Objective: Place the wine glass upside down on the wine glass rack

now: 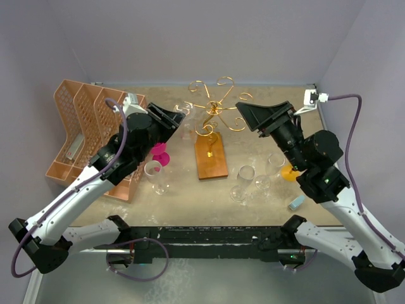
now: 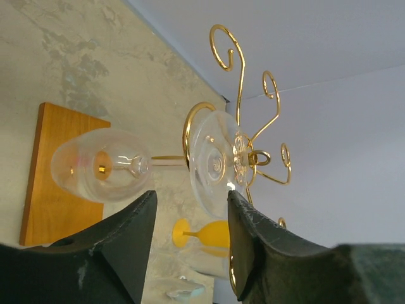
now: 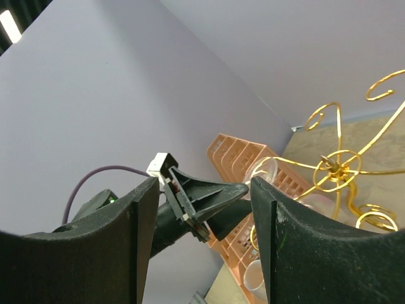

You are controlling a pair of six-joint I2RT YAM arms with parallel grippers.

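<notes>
Left fingers (image 2: pixel 126 240): apart, nothing clamped. The foot of the wine glass (image 2: pixel 101 168) shows between the tips (whether a tip touches it, cannot tell). The glass hangs upside down on the wine glass rack (image 2: pixel 240 82), with its stem in a curled gold arm and its bowl down over the wooden base (image 2: pixel 57 158).

Right fingers (image 3: pixel 126 240): apart, empty, raised on the rack's far side.

Farther out on the surface (image 1: pixel 190 196): yellow glass (image 2: pixel 212 234), peach organiser (image 1: pixel 82 126).

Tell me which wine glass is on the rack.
The clear wine glass hanging upside down from the gold rack, before the left pincer; others sit on the table.
</notes>
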